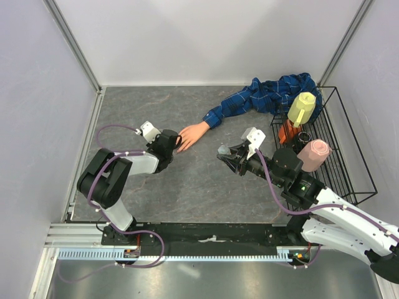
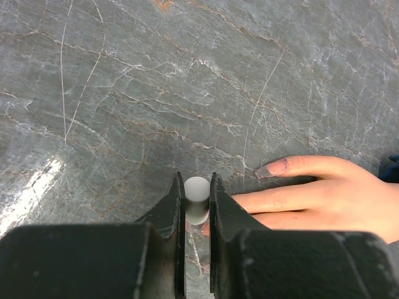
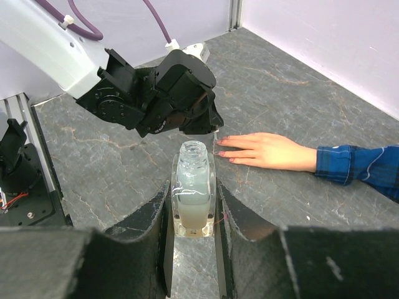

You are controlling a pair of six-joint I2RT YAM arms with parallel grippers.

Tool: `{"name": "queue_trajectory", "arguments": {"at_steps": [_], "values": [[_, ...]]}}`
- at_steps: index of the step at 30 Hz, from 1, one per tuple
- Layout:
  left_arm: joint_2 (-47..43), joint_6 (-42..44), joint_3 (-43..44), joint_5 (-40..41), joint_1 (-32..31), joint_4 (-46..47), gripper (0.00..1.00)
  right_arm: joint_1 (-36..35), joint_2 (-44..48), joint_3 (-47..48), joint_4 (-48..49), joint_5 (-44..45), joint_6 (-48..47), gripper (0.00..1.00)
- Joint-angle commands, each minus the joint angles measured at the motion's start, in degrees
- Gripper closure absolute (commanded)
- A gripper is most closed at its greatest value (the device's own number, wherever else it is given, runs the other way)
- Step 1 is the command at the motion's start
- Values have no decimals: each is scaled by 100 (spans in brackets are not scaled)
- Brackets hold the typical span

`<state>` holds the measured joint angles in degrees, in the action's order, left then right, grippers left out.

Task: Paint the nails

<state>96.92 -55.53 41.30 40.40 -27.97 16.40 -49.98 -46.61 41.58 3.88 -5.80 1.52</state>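
The peach mannequin hand [image 1: 193, 134] lies flat on the table, sticking out of a blue plaid sleeve [image 1: 262, 96]. Its nails [image 2: 265, 169] point toward my left gripper [image 2: 197, 180], which is shut on a small white cap [image 2: 197, 190] just beside the fingertips. One nail shows a purplish smear. From the right wrist view the left gripper [image 3: 209, 128] hovers at the fingertips [image 3: 222, 143]. My right gripper [image 3: 194, 184] is shut on an uncapped clear bottle [image 3: 192, 193] of milky liquid, held upright to the right of the hand.
A black wire basket [image 1: 349, 156] stands at the right edge, holding a yellow item [image 1: 302, 107] and a pink item [image 1: 313, 154]. The sleeve trails into the back right corner. White walls close in the grey marbled table [image 1: 156, 106].
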Motion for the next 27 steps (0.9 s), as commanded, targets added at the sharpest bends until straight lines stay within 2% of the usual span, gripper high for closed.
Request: {"name": "queue_trajectory", "arguments": {"at_steps": [1, 27], "values": [[-226, -230, -25, 284, 28, -6, 98, 23, 20, -19, 324, -105, 41, 100], [-218, -239, 54, 284, 28, -190, 98, 41, 20, -36, 333, -114, 50, 100]]}}
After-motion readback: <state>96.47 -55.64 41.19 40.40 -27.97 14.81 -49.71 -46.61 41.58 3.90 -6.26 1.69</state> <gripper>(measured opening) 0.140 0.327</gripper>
